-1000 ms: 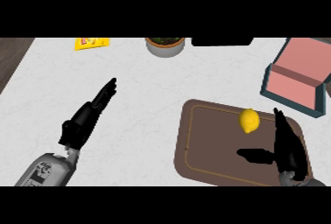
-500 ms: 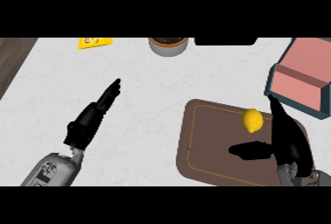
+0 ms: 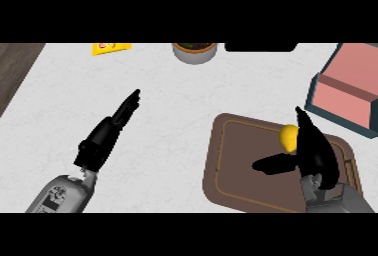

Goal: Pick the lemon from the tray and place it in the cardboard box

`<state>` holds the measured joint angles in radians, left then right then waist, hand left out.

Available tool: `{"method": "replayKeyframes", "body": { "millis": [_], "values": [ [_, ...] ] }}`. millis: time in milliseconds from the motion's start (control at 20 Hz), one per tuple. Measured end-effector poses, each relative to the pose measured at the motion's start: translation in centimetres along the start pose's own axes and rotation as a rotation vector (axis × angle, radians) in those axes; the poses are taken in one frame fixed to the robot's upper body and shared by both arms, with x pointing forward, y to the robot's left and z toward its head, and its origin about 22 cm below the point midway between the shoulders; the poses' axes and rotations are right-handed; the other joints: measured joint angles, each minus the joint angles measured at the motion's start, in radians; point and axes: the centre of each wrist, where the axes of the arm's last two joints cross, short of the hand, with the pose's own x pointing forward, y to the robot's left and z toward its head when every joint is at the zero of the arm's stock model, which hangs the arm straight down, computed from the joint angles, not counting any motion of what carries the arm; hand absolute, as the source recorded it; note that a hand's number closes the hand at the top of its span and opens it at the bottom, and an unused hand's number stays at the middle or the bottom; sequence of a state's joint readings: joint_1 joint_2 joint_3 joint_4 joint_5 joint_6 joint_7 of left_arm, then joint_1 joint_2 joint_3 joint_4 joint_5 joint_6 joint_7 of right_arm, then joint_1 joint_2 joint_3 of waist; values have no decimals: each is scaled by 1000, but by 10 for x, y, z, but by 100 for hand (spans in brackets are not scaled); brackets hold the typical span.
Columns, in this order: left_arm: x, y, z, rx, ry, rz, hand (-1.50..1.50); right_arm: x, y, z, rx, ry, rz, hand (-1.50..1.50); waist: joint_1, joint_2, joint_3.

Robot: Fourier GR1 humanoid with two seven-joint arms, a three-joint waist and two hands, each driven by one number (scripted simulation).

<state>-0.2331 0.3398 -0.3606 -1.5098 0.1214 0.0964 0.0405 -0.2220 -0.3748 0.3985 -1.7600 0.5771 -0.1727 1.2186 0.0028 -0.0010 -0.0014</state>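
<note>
Yellow lemon [image 3: 288, 138] lies on the tray [image 3: 236, 167] near the box [image 3: 345, 96], half-hidden by the open, empty right hand [image 3: 319, 155].

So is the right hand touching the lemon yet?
Cannot tell. In the head view the right hand overlaps the lemon, hiding its right side; no contact or gap shows.

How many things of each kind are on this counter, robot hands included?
Lemon: 1
Tray: 1
Cardboard box: 1
Pot: 1
Yellow packet: 1
Black object: 1
Robot hands: 2, left robot hand, right robot hand
Total: 8
</note>
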Motion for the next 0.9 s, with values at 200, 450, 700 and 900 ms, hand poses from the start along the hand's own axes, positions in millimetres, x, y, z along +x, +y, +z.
{"method": "replayKeyframes", "body": {
  "millis": [200, 450, 700, 900],
  "values": [
    [5, -5, -1, -1, 0, 6, 0, -10, 5, -11, 6, 43, 5, -150, -2, 0, 1],
    [7, 5, 2, 1, -2, 8, 0, -14, 18, -16, -16, 53, 26, -150, -1, 1, 1],
    [0, 6, 1, 1, 2, 10, 0, -10, 24, -21, -14, 69, 37, -150, -2, 1, 1],
    [-1, -2, -1, 1, 0, 10, 0, -8, 26, -22, 12, 79, 34, -150, -3, 1, 1]
  ]
}}
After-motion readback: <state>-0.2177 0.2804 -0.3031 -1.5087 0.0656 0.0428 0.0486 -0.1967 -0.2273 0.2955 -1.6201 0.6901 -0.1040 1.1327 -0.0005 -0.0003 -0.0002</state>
